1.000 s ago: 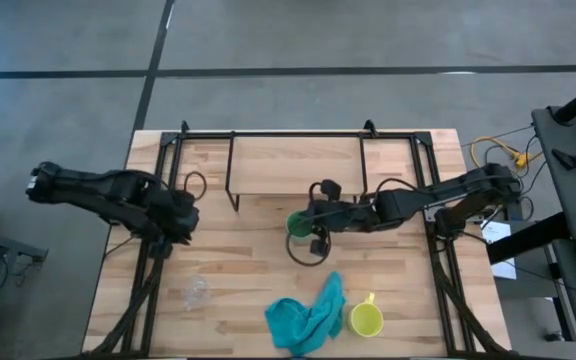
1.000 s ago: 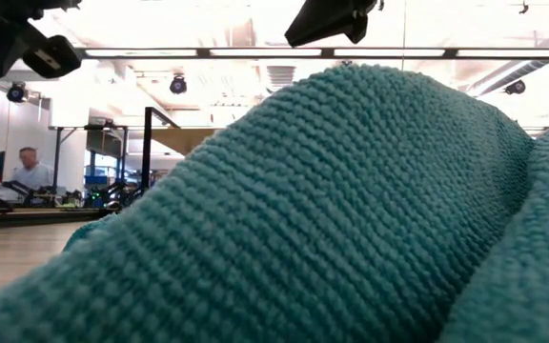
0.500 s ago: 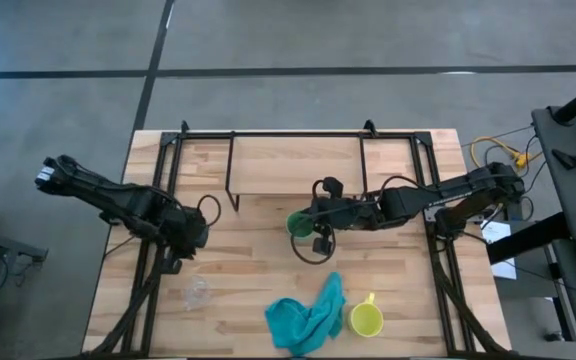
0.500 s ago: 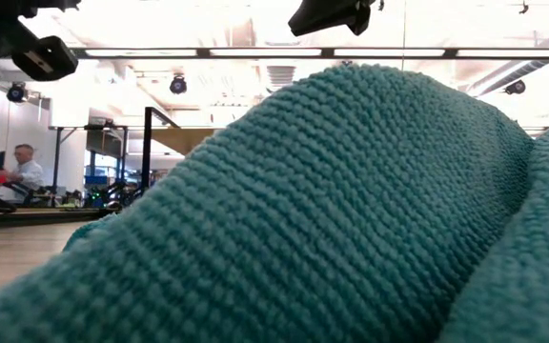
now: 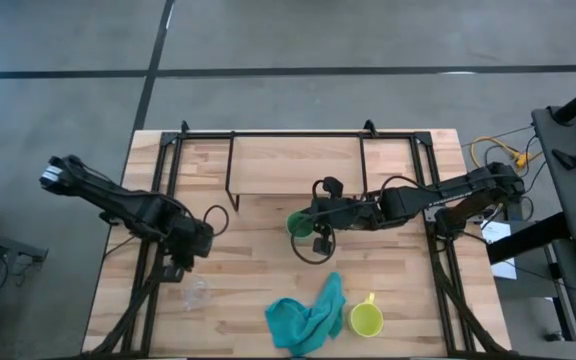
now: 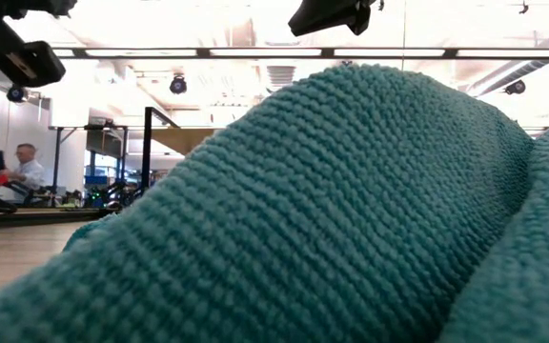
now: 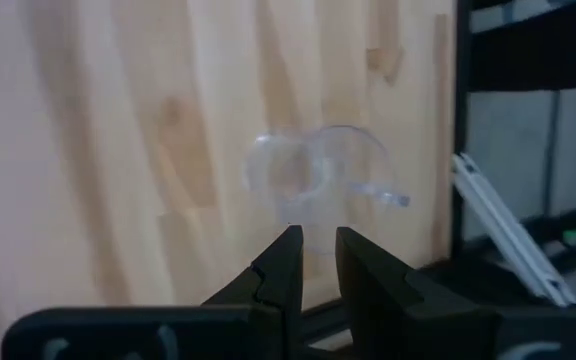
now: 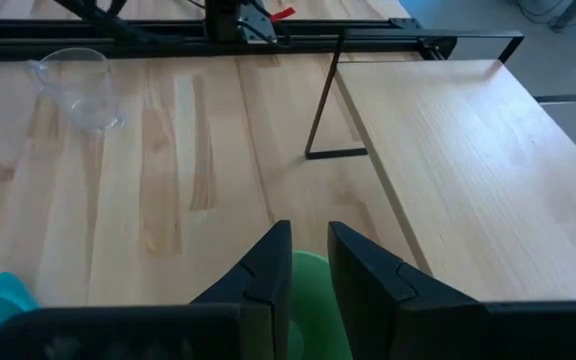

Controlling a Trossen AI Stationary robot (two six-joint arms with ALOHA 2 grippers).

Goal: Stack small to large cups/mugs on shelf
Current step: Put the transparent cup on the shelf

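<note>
The high view shows the small clear glass cup (image 5: pixel 196 292) standing on the table near the left front, apart from everything. My left gripper (image 5: pixel 194 250) hovers just beyond it; in the left wrist view the glass cup (image 7: pixel 313 180) lies ahead of my left gripper (image 7: pixel 316 240), which is shut but for a narrow slit. My right gripper (image 5: pixel 306 222) is above the green cup (image 5: pixel 295 222), just in front of the shelf (image 5: pixel 298 162). The yellow mug (image 5: pixel 366 320) stands by the near edge, next to the teal cloth (image 5: pixel 306 318). My right gripper's two fingers (image 8: pixel 268 265) reach in from the table's right. The cup rests on the table, below the fingers.
The teal cloth (image 6: pixel 332 210) fills a little over half of the low view and hides the table there. Black frame bars (image 5: pixel 158 250) run along both sides of the table. A cable loop (image 5: pixel 313 250) lies below the right gripper. Bare wood (image 5: pixel 258 250) shows between the two grippers.
My left gripper has moved toward the table's near edge and slightly right, closing in on the glass cup. The right arm and the green cup have stayed where they were.
</note>
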